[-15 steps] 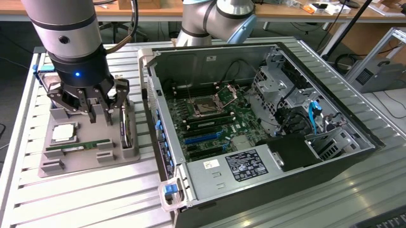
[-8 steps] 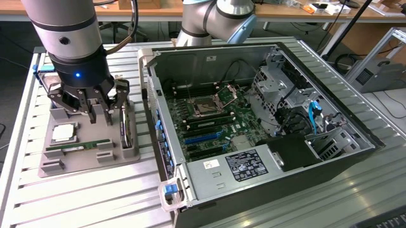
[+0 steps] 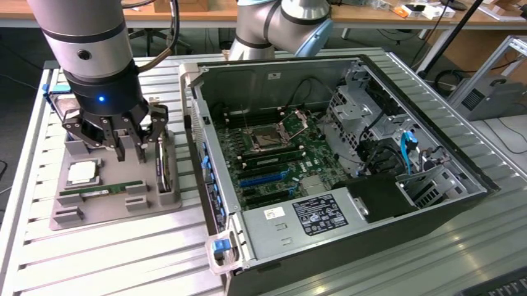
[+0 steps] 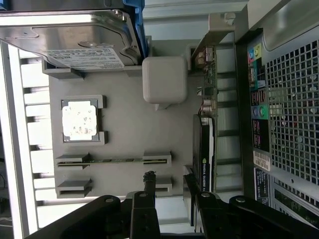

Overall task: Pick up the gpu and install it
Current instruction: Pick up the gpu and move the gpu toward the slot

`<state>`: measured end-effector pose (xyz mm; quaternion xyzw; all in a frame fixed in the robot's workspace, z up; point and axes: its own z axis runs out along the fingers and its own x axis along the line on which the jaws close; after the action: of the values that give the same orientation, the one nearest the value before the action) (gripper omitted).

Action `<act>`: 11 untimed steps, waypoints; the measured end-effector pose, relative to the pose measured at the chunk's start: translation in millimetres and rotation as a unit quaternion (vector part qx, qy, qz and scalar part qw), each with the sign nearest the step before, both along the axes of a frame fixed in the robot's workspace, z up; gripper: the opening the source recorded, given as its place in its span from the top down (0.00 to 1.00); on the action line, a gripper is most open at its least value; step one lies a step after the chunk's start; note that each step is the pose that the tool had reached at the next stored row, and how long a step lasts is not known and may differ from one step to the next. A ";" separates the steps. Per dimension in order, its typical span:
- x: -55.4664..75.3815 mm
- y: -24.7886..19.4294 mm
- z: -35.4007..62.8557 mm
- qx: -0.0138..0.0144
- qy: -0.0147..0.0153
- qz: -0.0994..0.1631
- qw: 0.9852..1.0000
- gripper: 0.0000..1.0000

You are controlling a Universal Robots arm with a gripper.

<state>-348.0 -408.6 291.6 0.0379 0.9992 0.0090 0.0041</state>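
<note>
The tool (image 3: 142,153) hangs over the grey tray (image 3: 99,216) on the worktop (image 3: 123,262), fingers (image 4: 149,181) apart and gripping nothing. The gpu (image 3: 165,172) stands on edge in the tray's slot nearest the open computer case (image 3: 461,166). The wrist view shows one finger just beside the card; the exterior view shows the case's motherboard (image 3: 272,157).

The arm (image 3: 86,43) aims its end effector (image 3: 138,155) downward, jaws apart.
</note>
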 end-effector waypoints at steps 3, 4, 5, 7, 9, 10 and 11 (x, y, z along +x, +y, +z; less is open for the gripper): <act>0.0 0.0 -0.6 0.000 0.000 0.000 1.000 0.64; 0.0 -0.1 -0.8 0.000 0.000 0.000 1.000 0.64; 0.0 -0.1 -1.1 0.000 0.000 0.000 1.000 0.64; 0.0 -0.1 -1.6 0.000 0.000 0.000 1.000 0.64; 0.0 -0.2 -1.9 0.000 0.000 0.000 1.000 0.64; 0.0 -0.2 -2.1 0.000 0.000 0.000 1.000 0.64; 0.0 -0.3 -2.3 0.000 0.000 0.000 1.000 0.64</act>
<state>-347.9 -408.9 289.3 0.0379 0.9992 0.0086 0.0042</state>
